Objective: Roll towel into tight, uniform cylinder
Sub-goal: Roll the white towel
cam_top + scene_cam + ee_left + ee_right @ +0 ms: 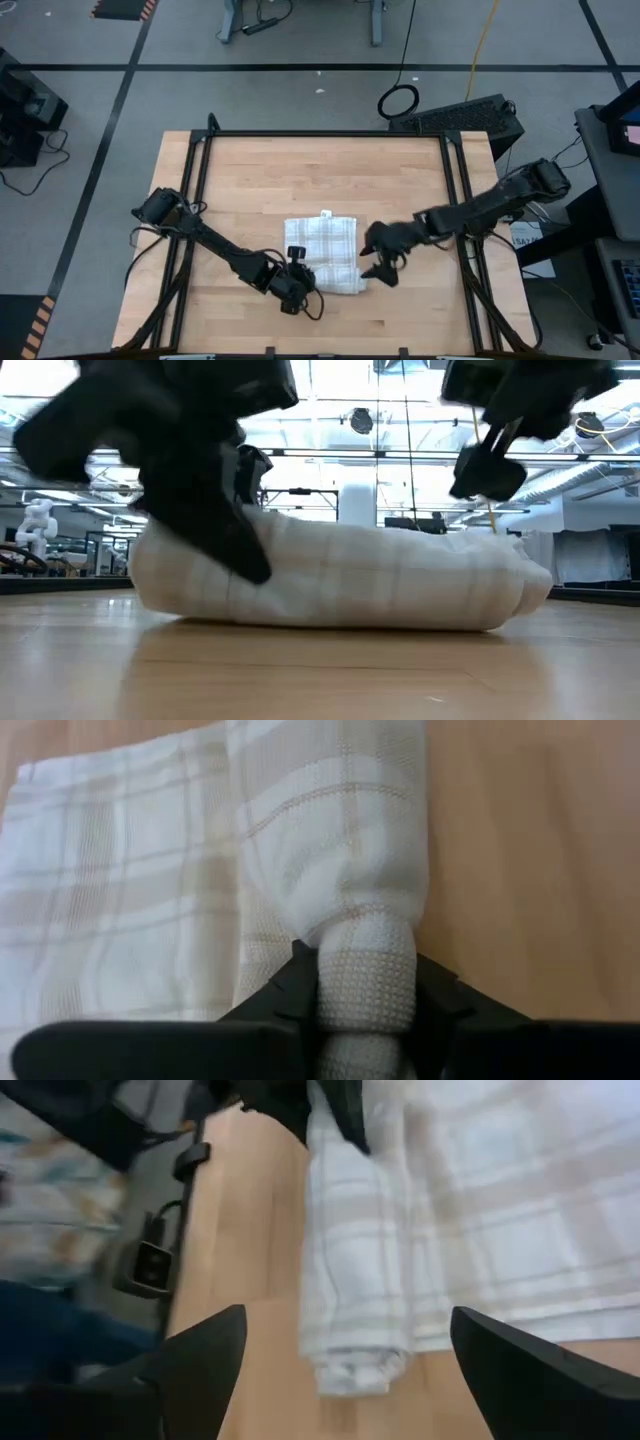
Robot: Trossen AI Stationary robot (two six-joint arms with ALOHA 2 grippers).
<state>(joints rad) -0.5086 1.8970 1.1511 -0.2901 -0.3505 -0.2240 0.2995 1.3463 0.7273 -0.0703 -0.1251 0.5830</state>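
My view of the tabletop [250,180] from above: the towel [322,250] lies slightly toward the near edge, about midway between the left and right edges. Its near portion is rolled into a thick cylinder [340,575] running left to right; the far portion remains flat, with a small tag [326,213] on the far edge.

Left gripper [293,290]: I have it at the left end of the roll, low on the tabletop. In the left wrist view its fingers [290,990] are closed tightly on the end of the roll, cloth bunched between them.

Right gripper [382,262]: I have it just beside the right end of the roll, raised off the tabletop and not touching the cloth. In the right wrist view its fingers [215,1345] stand wide apart and hold nothing, with the roll's open end visible between them.

Low view: the roll rests directly on the wood, fuller at the left end, tapering and creased at the right end. The left gripper [215,510] overlaps its left end.
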